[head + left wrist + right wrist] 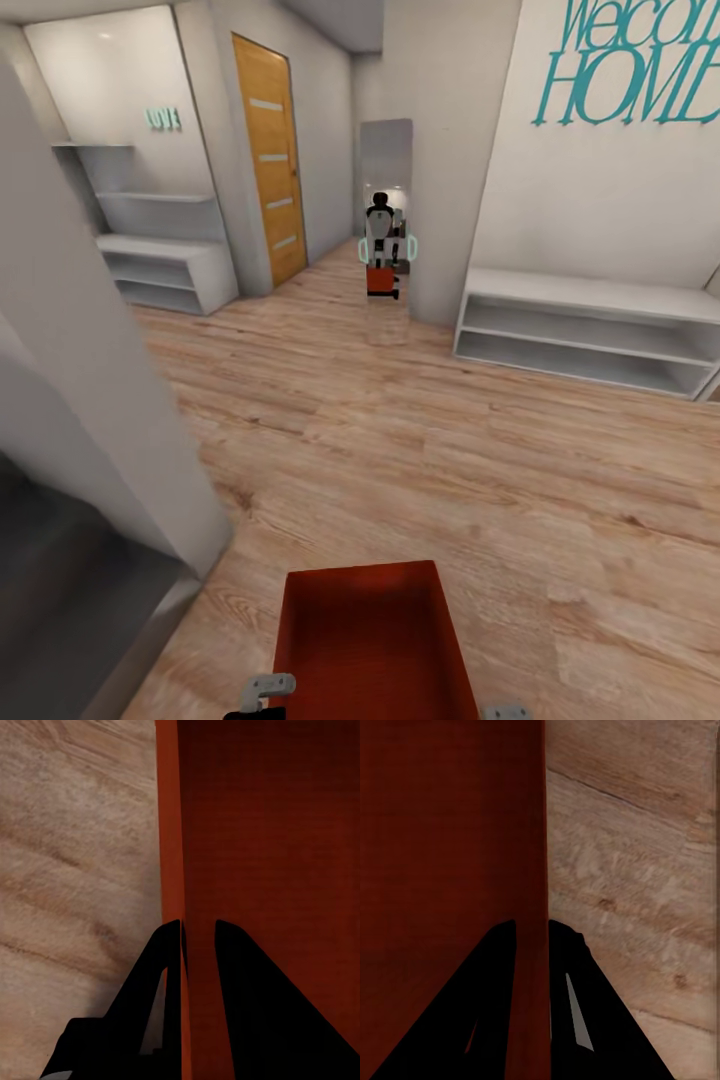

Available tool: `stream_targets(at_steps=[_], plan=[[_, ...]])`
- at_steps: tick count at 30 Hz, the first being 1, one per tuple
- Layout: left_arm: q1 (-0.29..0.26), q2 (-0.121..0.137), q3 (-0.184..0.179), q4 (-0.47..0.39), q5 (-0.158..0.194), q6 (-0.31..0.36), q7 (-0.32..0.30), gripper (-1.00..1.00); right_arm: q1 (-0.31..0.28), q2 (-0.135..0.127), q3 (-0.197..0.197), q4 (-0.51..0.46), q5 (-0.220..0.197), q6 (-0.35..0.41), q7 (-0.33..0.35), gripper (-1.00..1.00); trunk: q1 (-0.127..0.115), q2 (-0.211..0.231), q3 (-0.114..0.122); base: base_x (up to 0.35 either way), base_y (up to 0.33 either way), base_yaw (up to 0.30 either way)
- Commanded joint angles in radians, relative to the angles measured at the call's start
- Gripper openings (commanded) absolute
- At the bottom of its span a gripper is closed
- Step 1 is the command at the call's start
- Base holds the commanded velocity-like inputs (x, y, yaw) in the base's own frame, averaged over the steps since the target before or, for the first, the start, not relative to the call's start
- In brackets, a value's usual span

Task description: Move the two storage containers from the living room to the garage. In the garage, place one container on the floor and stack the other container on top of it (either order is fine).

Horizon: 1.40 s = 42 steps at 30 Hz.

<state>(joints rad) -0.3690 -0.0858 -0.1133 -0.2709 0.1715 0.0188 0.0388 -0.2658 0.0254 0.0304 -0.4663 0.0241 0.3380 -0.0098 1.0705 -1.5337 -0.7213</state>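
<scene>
One orange-red ribbed storage container (372, 640) hangs low in front of me over the light wood plank floor (420, 440), open side up and empty. My left gripper (196, 924) is shut on its left side wall (171, 832), one finger inside and one outside. On the opposite wall (537, 825) my right gripper (531, 924) is shut in the same way. The head view catches grey parts of both grippers at the bin's near corners, left (265, 688) and right (505, 712). The second container is out of view.
A grey wall corner (100, 380) stands close on my left, with a dark grey surface (60, 610) behind it. Ahead are a wooden door (272, 160), a mirror (385, 210) reflecting me with the bin, and low white shelves at left (170, 265) and right (590, 330).
</scene>
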Motion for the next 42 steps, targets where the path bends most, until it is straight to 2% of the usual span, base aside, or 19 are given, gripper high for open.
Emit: stream_targets(at_steps=[1, 42], plan=[[-0.001, 0.02, -0.017, -0.004, -0.003, -0.037, 0.01, -1.0, 0.0, -0.001, 0.016, 0.002, -0.016, 0.006, 0.001, -1.0, 0.001, 0.0, -0.001, 0.343, 0.0, 0.0], [-0.001, 0.02, -0.017, -0.004, -0.003, -0.037, 0.01, -1.0, 0.0, -0.001, 0.016, 0.002, -0.016, 0.006, 0.001, -1.0, 0.001, 0.0, -0.001, 0.343, 0.0, 0.0]])
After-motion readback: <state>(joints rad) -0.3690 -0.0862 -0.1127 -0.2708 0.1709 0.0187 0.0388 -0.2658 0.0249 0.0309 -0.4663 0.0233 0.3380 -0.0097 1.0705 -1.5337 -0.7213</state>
